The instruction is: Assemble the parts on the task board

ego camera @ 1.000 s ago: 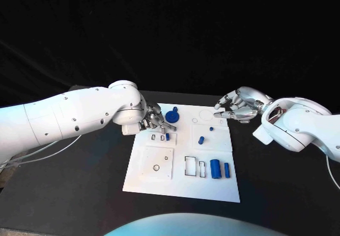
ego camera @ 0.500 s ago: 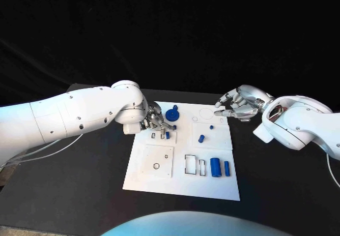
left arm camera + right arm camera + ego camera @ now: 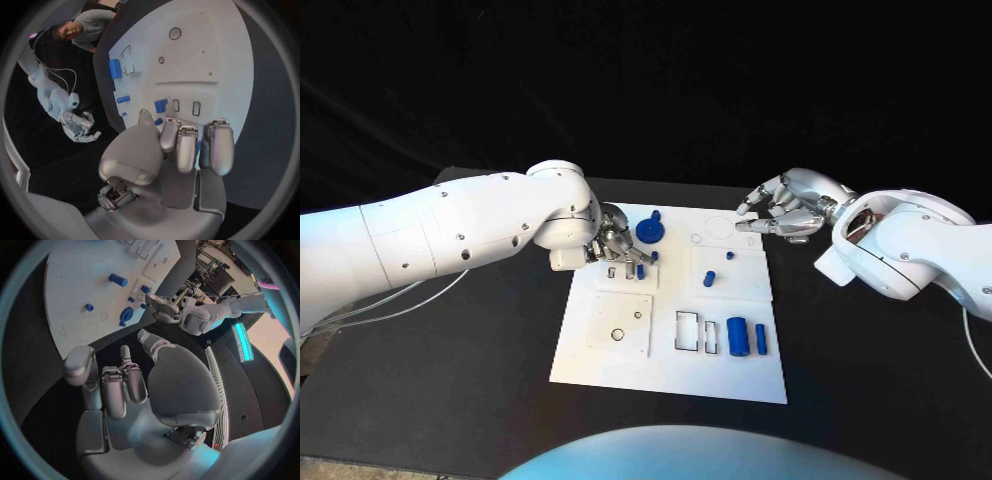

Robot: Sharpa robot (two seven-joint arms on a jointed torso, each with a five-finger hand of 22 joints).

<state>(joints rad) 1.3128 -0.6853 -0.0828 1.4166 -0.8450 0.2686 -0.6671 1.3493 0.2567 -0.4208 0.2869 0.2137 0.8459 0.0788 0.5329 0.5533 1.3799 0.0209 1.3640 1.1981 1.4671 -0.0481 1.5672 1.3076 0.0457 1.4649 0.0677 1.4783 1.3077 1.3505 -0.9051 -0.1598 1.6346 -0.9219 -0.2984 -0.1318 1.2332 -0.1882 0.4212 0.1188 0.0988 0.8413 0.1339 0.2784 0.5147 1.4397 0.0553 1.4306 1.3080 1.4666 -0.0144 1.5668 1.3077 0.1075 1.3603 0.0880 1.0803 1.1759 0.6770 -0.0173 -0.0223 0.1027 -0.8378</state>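
Two hands: left hand closed, empty; right hand curled, empty.

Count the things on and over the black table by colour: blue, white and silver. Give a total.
Blue parts: 8
White task board: 1
Silver hands: 2 (left hand, right hand)
Total: 11

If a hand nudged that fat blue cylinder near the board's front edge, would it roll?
Probably. The cylinder is round and lies on its side on the flat board, so a sideways nudge should roll it. It looks rigid and likely light, being small.
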